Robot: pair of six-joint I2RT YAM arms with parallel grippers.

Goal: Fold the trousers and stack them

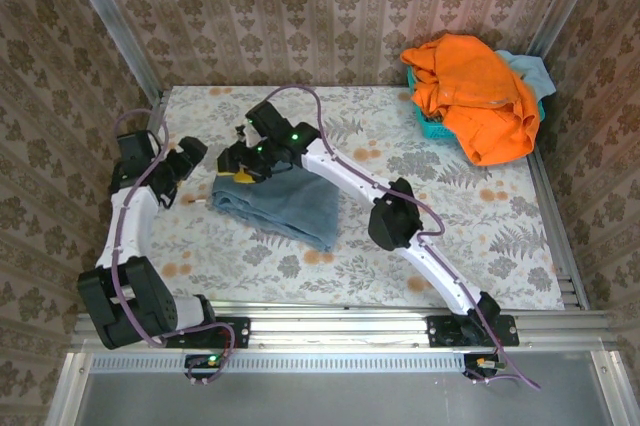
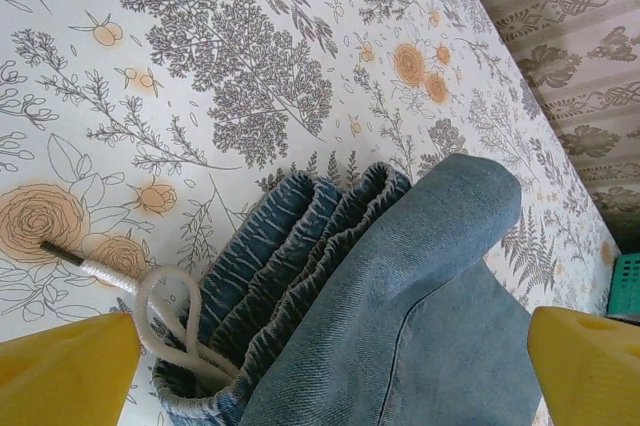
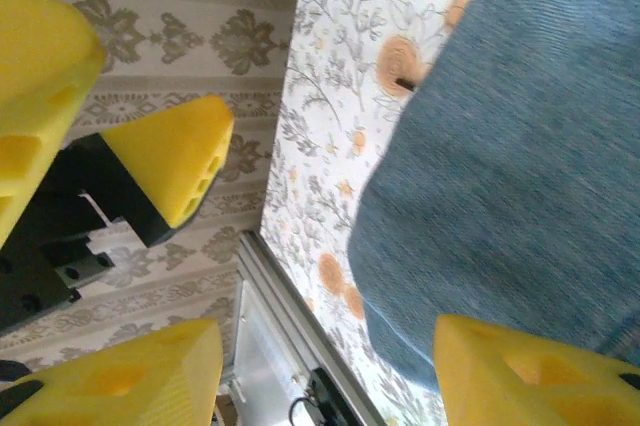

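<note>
The trousers [image 1: 280,204] are faded blue jeans lying folded into a compact bundle at the table's centre-left. In the left wrist view the gathered waistband [image 2: 300,246] faces me, and the white drawstring [image 2: 150,296] loops out onto the table. My left gripper [image 2: 330,376] is open, its yellow fingertips [image 2: 65,371] spread wide on either side of the waist end. My right gripper [image 3: 325,376] is open too and hovers over the bundle's top left corner, with denim [image 3: 520,146] below it. From above, the left gripper [image 1: 192,164] and right gripper [image 1: 240,164] sit close together.
A bright orange garment [image 1: 480,91] is heaped over a turquoise basket [image 1: 432,124] at the back right, with a pale turquoise cloth [image 1: 525,68] behind it. Patterned walls and metal rails enclose the floral table [image 1: 450,236]. The left gripper's yellow fingers [image 3: 170,156] appear in the right wrist view.
</note>
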